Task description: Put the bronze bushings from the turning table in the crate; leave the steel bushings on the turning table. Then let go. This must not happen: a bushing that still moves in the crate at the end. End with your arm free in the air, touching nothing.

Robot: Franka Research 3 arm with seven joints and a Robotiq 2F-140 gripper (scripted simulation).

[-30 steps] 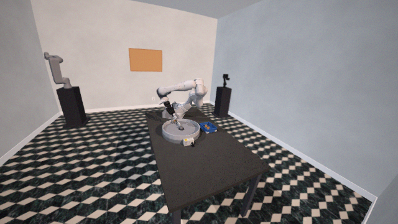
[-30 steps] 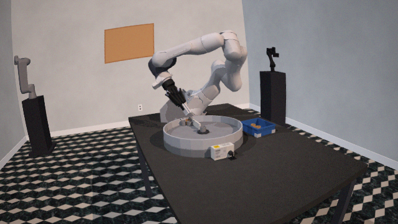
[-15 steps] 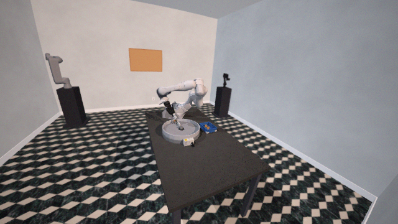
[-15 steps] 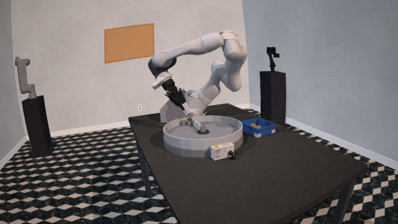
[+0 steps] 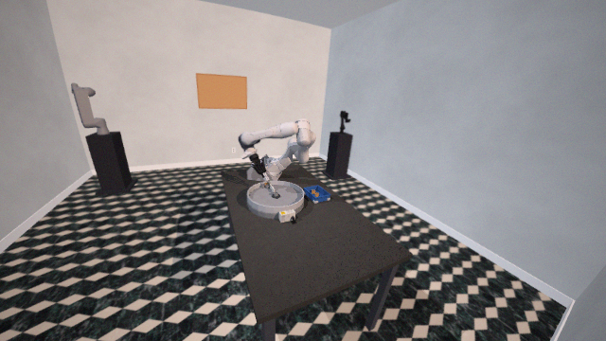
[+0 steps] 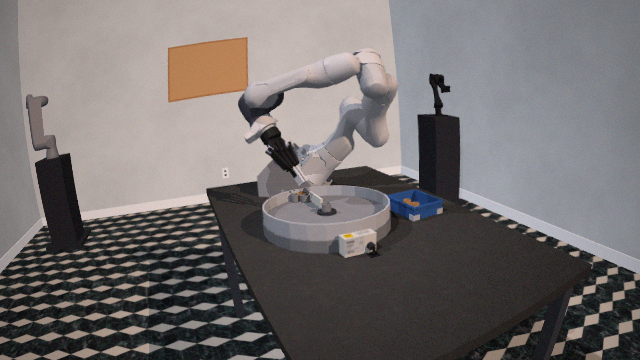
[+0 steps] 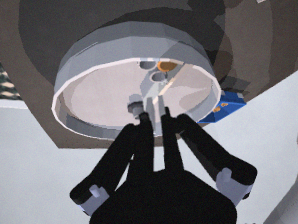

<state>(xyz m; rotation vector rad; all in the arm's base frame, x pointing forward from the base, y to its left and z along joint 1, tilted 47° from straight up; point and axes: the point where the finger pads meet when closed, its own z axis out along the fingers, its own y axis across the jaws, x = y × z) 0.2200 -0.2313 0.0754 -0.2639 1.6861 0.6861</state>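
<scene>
The grey round turning table has a high wall. One bronze bushing lies in it beside two steel bushings; one steel bushing and the other are close to it. My gripper is shut with nothing between its fingers; it points down at a slant over the turning table, near the bushings. The blue crate holds bronze bushings; their exact number is unclear.
A pale bar runs across part of the turning table, beside a hub at its middle. A small white box with a black part stands against the table's front wall. The crate stands to the right.
</scene>
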